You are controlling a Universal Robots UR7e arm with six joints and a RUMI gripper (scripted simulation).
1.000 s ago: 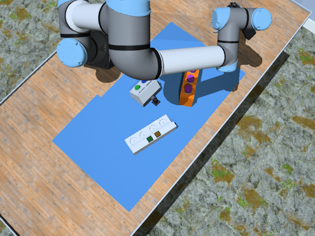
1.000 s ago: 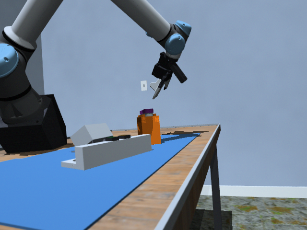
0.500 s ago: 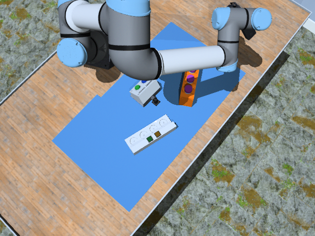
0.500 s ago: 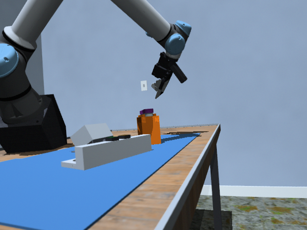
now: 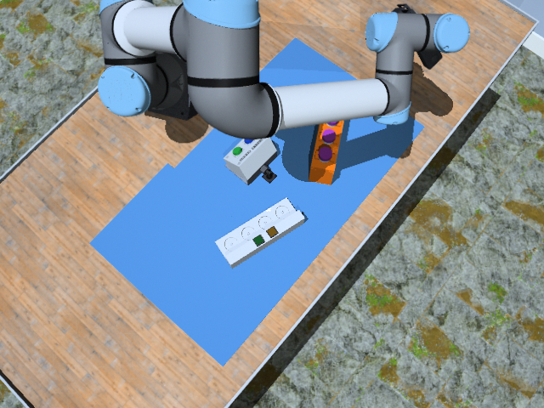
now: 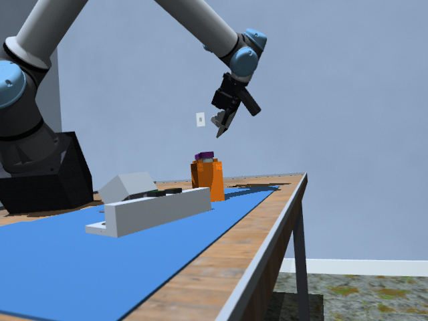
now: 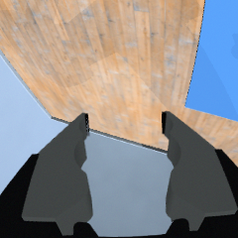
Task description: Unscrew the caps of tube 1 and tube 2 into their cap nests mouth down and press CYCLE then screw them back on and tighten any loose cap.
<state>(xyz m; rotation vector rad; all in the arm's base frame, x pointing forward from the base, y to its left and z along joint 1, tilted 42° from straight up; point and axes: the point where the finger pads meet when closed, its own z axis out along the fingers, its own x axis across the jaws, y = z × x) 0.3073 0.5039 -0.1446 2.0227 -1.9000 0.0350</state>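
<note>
Top view: the gripper (image 5: 430,58) (image 6: 216,127) (image 7: 125,114) shows only in part under the wrist, its fingers hidden. Inward from it, toward the arm's base, stands the rack (image 5: 321,174) (image 6: 217,179), long axis running roughly up and down the view, its upper part under the forearm. Purple caps (image 5: 325,153) (image 6: 206,154) face upward in a row along it; counting from the base, the lowest is probably tube 4's, so caps 1 and 2 would lie toward the covered end. Farther from the gripper, the tray (image 5: 223,246) (image 6: 155,215) lies slantwise, its nests showing no caps, both lamps (image 5: 258,240) (image 5: 272,231) looking dull. The key box (image 5: 259,158) (image 6: 140,182) sits nearer the base, green key (image 5: 237,150) and blue key (image 5: 248,140) up.

Exterior view: the gripper hangs tilted above the rack, apart from it. The tubes look upright. The caps are likely light, stiff and rather smooth; I'd grip one low across its side wall, square to the tube's axis, and turn without squeezing hard or leaning on the tube. Whether any stands loose I cannot tell.

Wrist view: the fingers stand part-way apart with nothing between them, aimed over wood beside the mat (image 7: 213,55), so the gripper needs bringing over a cap and straightening first.

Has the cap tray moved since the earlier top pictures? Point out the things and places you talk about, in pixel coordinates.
No; in the top view, the cap tray (image 5: 244,251) (image 6: 155,214) keeps the same place relative to the blue mat's (image 5: 175,263) (image 6: 155,255) (image 7: 218,55) edges.
</note>
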